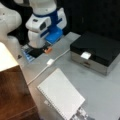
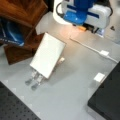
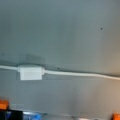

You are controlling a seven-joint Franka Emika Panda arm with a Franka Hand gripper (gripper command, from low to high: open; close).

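Orange-tipped, the claw point(image 1: 47, 50) sits high over the grey desk point(image 1: 100, 87) at a front view's upper left; I cannot tell how far open it is, and it seems to hold nothing. Nearest it, a white cable point(image 3: 75, 74) with its small white block point(image 3: 31, 72) lies flat on the desk.

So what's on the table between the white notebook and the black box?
Only bare gray table lies between the notebook and the black box in a front view; the white cable runs farther back, toward the tool.
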